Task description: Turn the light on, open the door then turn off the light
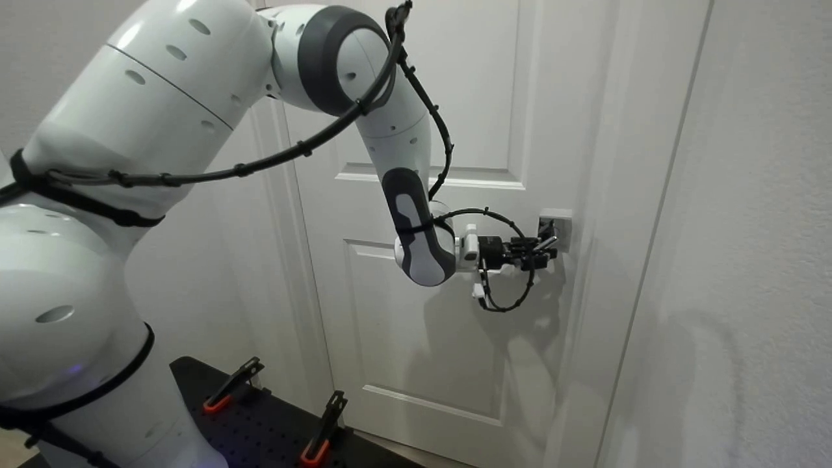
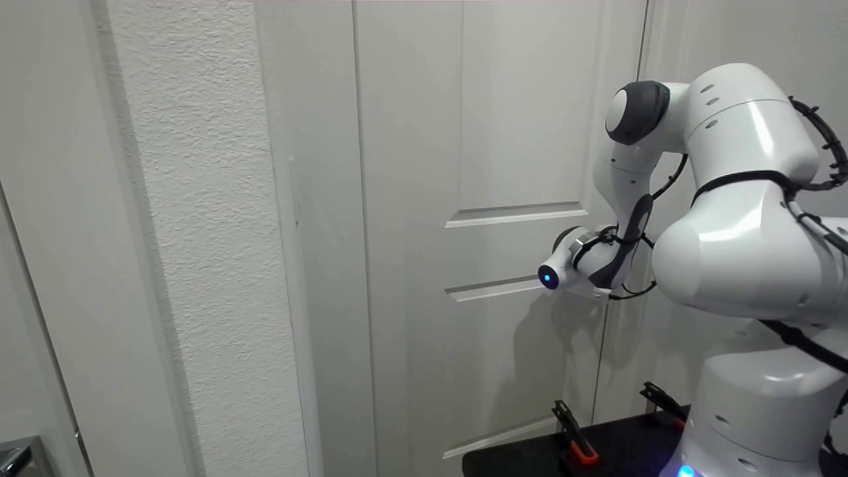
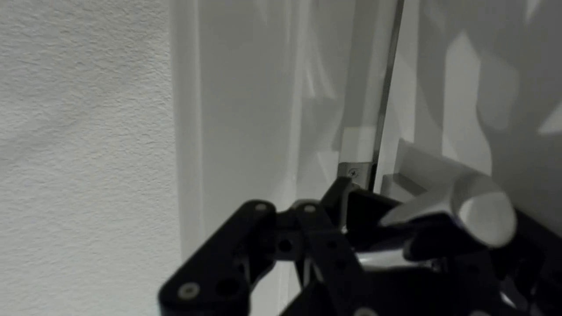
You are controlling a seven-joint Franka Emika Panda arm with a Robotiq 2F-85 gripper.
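Note:
The tall white door [image 1: 403, 338] fills the middle of an exterior view, and its panelled face [image 2: 424, 358] shows in an exterior view too. My gripper [image 1: 552, 252] is at the silver lever handle [image 1: 545, 244], near the door's right side. In the wrist view the black fingertips of my gripper [image 3: 351, 189] are together, with only a thin slit between them. The lever [image 3: 487, 215] crosses the finger on the right; contact is hard to judge there. A narrow dark line runs between door and frame. The light is out of view; the room is dimly lit.
The white door frame [image 3: 246, 109] and textured wall [image 3: 83, 145] stand beside the gripper. A metal plate with a screw [image 3: 353, 172] sits just beyond the fingertips. A black table [image 1: 273, 429] with two orange-tipped clamps [image 1: 325, 426] lies below, in front of the door.

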